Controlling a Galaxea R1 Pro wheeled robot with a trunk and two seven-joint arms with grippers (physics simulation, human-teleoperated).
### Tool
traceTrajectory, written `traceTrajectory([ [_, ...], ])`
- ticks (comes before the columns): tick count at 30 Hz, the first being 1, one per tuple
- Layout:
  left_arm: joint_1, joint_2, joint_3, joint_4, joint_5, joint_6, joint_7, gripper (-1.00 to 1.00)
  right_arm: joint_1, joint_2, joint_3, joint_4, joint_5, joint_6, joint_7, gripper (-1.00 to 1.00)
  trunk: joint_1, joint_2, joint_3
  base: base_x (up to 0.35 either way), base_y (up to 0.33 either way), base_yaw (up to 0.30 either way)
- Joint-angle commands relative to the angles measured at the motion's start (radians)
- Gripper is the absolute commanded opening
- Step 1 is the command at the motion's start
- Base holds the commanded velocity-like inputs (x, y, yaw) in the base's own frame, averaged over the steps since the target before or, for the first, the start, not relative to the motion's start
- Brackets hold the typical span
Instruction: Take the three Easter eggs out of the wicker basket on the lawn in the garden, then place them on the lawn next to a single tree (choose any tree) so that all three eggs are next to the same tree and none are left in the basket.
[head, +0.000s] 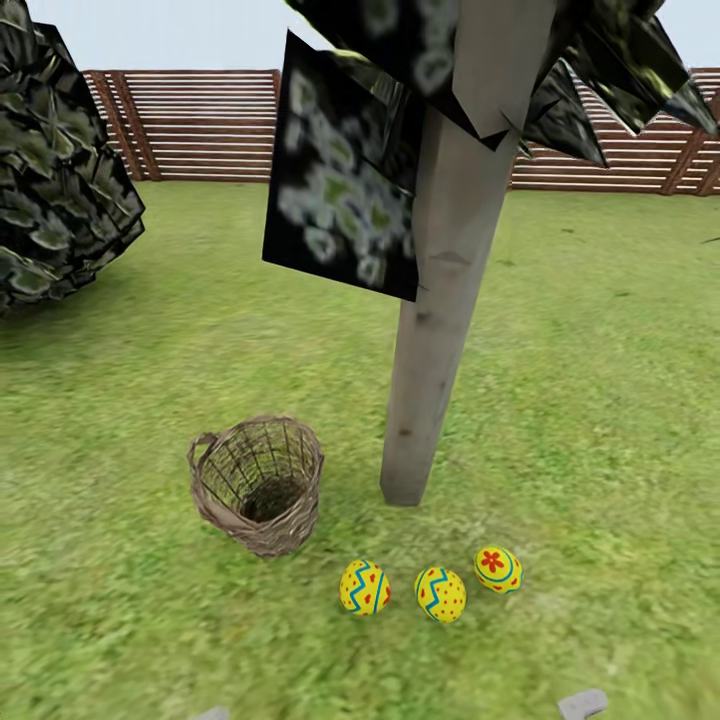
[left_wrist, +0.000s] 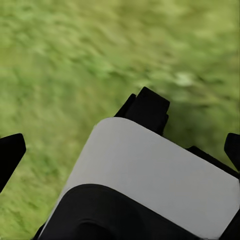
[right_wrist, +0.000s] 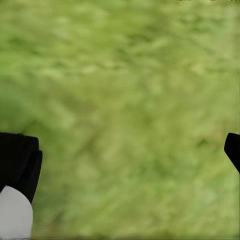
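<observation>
three eggs on grass by tree trunk, basket empty, all well ahead of both grippers. left gripper and right gripper spread wide, holding nothing. best to keep arms back, clear of eggs.

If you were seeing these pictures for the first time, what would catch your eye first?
Three yellow Easter eggs lie in a row on the lawn, just in front of the pale trunk of the tree. To their left stands the wicker basket, upright and with no egg showing inside. A dark mottled leaf panel hangs large across the upper middle of the head view.
</observation>
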Motion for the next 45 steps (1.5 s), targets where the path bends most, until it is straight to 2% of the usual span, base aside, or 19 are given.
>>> traceTrajectory([
  [1,-0.001,0.001,-0.011,0.001,0.004,0.002,0.004,1.00,0.000,0.000,-0.009,0.000,0.007,-0.003,0.004,1.00,-0.004,0.007,0.003,0.000,0.000,0.000],
  [5,-0.001,0.001,-0.016,0.006,0.005,0.000,-0.004,1.00,0.000,0.001,-0.009,-0.006,0.003,0.003,0.010,1.00,-0.019,0.035,0.015,0.000,0.000,0.000],
  [10,-0.001,0.001,-0.016,0.009,0.006,-0.017,-0.007,1.00,0.000,0.016,-0.013,-0.014,-0.002,-0.002,0.012,1.00,-0.039,0.070,0.032,0.000,0.000,-0.022],
  [19,-0.001,0.001,-0.017,0.052,0.007,-0.024,-0.056,1.00,0.000,0.036,-0.019,-0.017,-0.005,-0.004,0.036,1.00,-0.073,0.133,0.073,0.000,0.000,-0.121],
  [45,-0.001,0.001,-0.013,0.059,0.007,-0.024,-0.059,1.00,0.000,0.042,-0.018,-0.015,-0.005,-0.002,0.030,1.00,-0.173,0.315,0.190,0.000,0.000,-0.128],
])
